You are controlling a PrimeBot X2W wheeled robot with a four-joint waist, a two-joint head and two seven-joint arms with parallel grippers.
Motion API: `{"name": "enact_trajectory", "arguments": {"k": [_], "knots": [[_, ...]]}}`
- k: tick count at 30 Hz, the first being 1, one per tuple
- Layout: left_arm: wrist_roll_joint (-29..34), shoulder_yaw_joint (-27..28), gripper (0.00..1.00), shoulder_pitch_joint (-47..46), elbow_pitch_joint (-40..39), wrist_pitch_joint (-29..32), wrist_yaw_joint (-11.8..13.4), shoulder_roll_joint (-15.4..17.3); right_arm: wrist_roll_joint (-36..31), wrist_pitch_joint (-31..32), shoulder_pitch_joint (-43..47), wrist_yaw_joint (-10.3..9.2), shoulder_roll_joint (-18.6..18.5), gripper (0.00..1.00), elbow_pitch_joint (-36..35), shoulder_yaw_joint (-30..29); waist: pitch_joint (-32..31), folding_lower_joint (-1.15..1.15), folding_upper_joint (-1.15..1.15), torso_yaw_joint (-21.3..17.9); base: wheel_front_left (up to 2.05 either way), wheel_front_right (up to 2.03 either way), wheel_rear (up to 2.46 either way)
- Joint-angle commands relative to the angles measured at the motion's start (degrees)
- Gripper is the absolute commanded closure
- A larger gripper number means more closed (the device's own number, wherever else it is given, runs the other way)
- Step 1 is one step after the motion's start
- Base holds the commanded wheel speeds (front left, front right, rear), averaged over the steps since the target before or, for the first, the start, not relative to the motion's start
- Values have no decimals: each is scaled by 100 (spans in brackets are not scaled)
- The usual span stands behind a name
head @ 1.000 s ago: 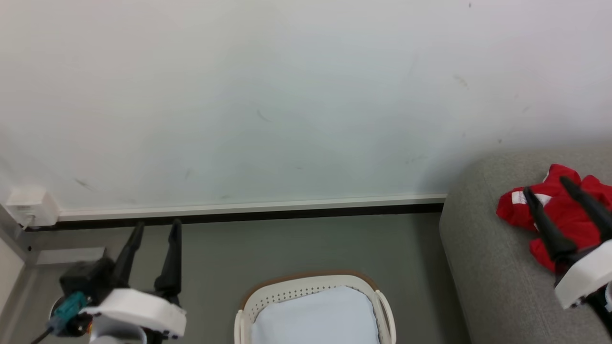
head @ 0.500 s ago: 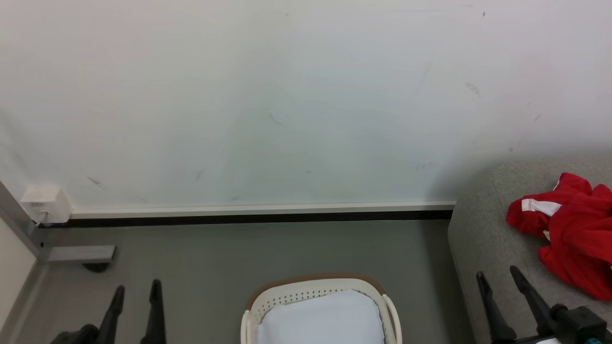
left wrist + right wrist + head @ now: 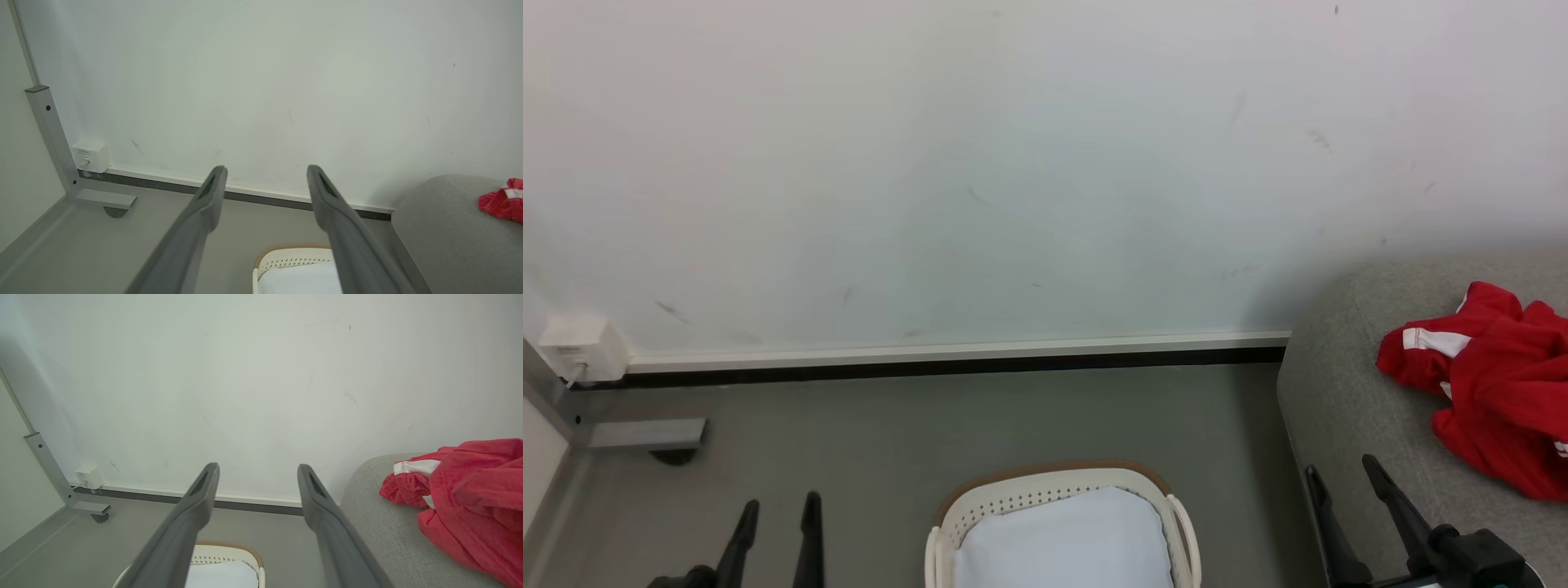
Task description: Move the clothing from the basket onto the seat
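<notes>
The red clothing (image 3: 1494, 384) lay crumpled on the grey seat (image 3: 1339, 408), well apart from the basket (image 3: 1029, 498) on the floor, whose pale lining (image 3: 1062, 539) showed in the head view. The left gripper (image 3: 781, 502) and right gripper (image 3: 1339, 465) were both released, fingers spread and empty. The right wrist view gave the garment's white panel plainly, the left wrist view a small red corner.
</notes>
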Motion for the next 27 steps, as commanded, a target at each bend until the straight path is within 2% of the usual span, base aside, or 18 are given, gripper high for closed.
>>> {"name": "enact_trajectory", "arguments": {"k": [1, 11, 19, 20, 23, 27], "knots": [[67, 44, 0, -44, 21, -2, -31, -17, -30, -17, -15, -13, 0, 0, -23, -17, 4, 0, 0, -9, 0, 0, 0], [264, 278, 0, -65, 100, -2, -159, -148, -24, -18, -72, -13, 1, 0, -14, -42, 8, 0, 0, -55, 0, 0, 0], [176, 336, 0, -104, 190, -2, -208, -194, 26, -19, -99, -13, 12, 0, 24, -3, 1, 0, 0, -91, 0, 0, 0], [226, 326, 100, -63, 202, 3, -208, -209, -23, 2, -15, 1, 20, 100, 36, -8, 2, 0, 0, -91, 0, 0, 0], [150, 339, 100, -26, 348, 47, -208, -253, 56, 30, 65, 1, 44, 100, 130, -10, 4, 0, 0, -90, 0, 0, 0], [-287, 393, 100, -121, 389, 212, -211, -251, 491, 143, 46, 1, 61, 100, 105, -102, 11, 0, 0, -81, 0, 0, 0]]}}
